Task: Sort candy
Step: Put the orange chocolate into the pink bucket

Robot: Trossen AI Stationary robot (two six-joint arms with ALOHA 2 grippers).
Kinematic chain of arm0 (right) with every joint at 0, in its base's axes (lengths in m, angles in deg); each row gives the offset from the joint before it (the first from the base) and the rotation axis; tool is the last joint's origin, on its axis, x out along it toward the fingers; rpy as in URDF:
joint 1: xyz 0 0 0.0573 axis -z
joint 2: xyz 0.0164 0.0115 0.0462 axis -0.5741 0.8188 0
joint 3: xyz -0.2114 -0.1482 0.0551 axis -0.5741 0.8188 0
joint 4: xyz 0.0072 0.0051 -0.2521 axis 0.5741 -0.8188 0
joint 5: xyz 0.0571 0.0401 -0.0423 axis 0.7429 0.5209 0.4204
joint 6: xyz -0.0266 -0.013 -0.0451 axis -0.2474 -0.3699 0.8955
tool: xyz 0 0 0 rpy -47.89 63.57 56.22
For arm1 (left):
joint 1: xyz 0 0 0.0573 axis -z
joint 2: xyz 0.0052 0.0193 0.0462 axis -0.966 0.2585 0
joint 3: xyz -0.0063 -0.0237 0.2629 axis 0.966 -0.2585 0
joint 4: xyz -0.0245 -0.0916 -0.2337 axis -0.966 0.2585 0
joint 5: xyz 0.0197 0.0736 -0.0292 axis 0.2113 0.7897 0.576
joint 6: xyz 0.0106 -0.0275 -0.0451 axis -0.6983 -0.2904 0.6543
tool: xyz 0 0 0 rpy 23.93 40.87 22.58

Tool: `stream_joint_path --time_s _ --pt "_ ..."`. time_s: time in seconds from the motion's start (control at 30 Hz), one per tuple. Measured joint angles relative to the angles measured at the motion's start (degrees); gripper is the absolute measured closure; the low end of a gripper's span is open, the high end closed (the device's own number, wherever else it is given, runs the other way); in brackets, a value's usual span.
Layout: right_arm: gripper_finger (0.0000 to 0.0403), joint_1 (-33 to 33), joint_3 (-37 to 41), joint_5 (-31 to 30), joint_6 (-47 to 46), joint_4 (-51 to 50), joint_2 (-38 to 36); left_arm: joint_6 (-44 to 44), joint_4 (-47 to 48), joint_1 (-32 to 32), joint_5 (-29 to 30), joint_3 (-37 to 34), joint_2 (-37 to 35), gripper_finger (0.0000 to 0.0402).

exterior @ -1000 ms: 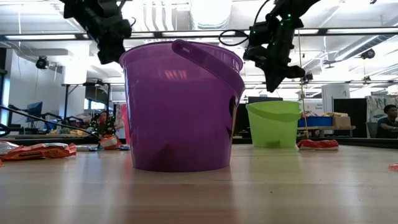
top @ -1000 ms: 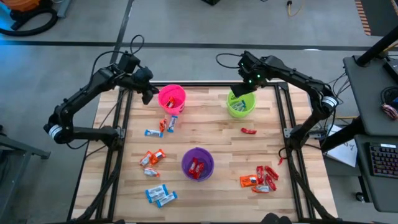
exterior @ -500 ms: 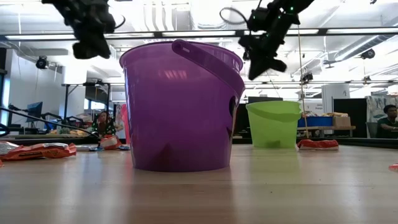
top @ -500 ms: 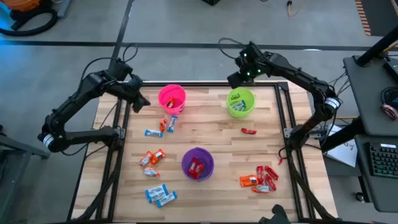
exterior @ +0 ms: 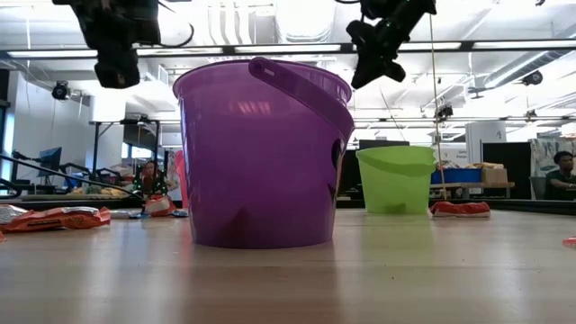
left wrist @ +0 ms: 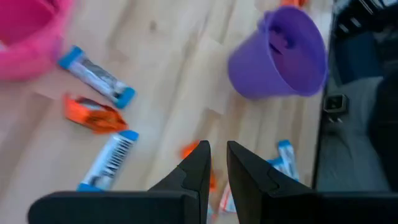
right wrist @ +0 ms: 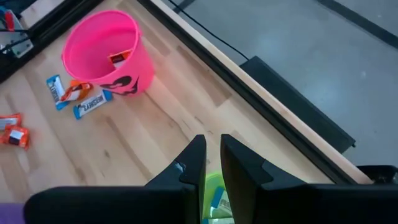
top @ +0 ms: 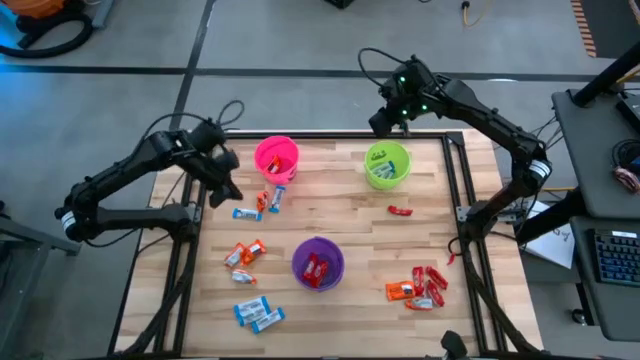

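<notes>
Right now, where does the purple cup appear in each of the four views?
High view: the purple cup stands low in the middle of the table, red candy inside.
Low view: it fills the centre, nearest the camera.
Left wrist view: upper right, tilted in the picture.
Right wrist view: only a sliver at the bottom left corner.
Shared landmark: the pink cup, seen in both wrist views.

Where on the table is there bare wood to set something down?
The widest free patch lies between the purple cup, the green cup and the lone red candy. The table's near edge below the purple cup is also bare. Candy crowds the area beside the pink cup and both near corners.
</notes>
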Motion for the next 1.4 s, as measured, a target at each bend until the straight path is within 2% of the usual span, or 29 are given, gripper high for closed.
stream_joint_path --time_s 0.13,0.33,0.6,0.73,0.9,1.0,1.1,1.23,1.4 --pt "0.0362 -0.6 0.0 -0.1 -0.4 -0.2 -0.8 6.2 0.0 4.5 0.0 -1.7 -0.4 0.0365" --pt "0.0362 -3.4 0.0 0.0 -0.5 -0.4 -2.6 20.0 -1.7 16.9 2.1 -3.2 -1.8 0.0365" --pt "0.0362 -9.4 0.5 -0.1 -1.9 -5.1 -5.7 36.0 -10.3 36.1 16.8 -7.3 -2.6 0.0361" --pt "0.0362 -12.3 1.0 -0.9 -3.6 -6.0 -7.6 40.3 -13.0 42.2 20.3 -8.7 -1.1 0.0338" --pt "0.0362 -14.9 1.5 -3.1 -3.8 -6.2 -8.7 44.5 -14.6 46.3 24.7 -11.1 1.7 0.0274" --pt "0.0362 -15.8 1.6 -3.2 -3.9 -6.3 -8.7 44.4 -15.2 47.1 28.8 -12.4 4.1 0.0229" --pt "0.0362 -16.6 1.6 -3.2 -4.4 -6.2 -8.7 44.3 -17.5 47.2 30.1 -14.3 6.1 0.0195" --pt "0.0362 -18.2 1.7 -3.3 -5.7 -6.5 -8.4 44.8 -19.7 47.9 29.9 -17.3 8.5 0.0173" --pt "0.0362 -21.3 1.8 -5.1 -7.8 -6.9 -8.4 45.6 -28.6 49.4 29.9 -21.4 10.7 0.0172"
